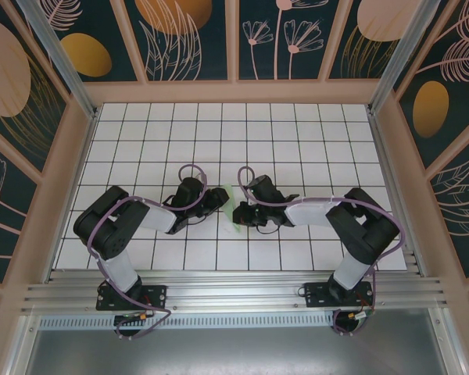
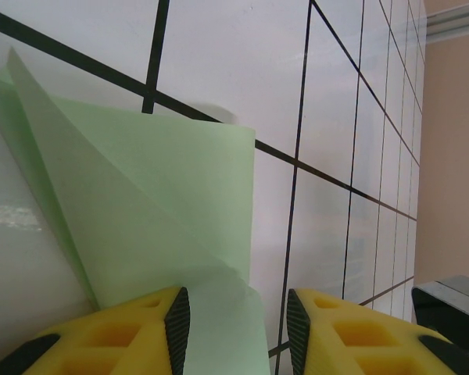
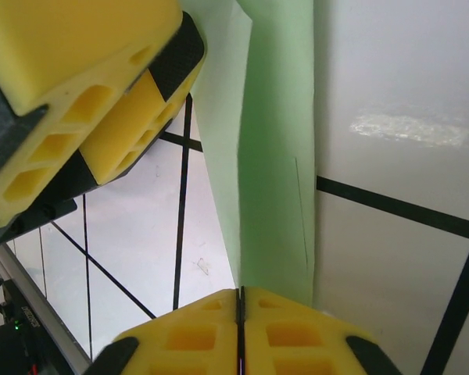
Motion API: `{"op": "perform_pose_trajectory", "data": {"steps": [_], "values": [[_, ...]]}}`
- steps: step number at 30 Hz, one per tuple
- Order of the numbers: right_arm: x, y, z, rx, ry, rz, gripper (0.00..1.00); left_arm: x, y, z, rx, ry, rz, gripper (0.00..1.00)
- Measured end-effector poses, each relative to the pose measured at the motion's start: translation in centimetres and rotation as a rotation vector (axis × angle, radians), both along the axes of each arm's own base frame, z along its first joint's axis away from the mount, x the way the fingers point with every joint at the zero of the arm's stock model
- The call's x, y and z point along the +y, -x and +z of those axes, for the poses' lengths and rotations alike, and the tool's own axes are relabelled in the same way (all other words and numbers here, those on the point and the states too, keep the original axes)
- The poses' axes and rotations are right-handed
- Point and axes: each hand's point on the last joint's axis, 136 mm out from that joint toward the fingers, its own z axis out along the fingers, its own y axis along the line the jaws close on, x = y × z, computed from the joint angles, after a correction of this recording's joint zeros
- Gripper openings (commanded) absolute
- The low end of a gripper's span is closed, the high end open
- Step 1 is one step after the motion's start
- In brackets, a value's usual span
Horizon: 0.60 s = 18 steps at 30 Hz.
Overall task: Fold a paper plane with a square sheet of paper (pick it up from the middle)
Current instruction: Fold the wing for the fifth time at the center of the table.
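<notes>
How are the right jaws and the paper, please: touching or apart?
Touching: the right wrist view shows the paper entering the right gripper, jaws shut on it.

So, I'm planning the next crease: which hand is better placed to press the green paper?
Probably the left. The right hand is shut on the paper, so it is busy as the anchor. The left hand stands open with the paper reaching into its gap, ready to close and press.
</notes>
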Motion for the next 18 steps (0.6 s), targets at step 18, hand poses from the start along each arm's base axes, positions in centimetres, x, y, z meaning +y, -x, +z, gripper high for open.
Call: {"op": "perform_pose_trajectory", "data": {"steps": [18], "values": [[0.1, 0.4, -1.5, 0.011, -0.009, 0.006, 0.08, 0.0, -0.1, -0.1, 0.009, -0.011, -0.002, 0.41]]}}
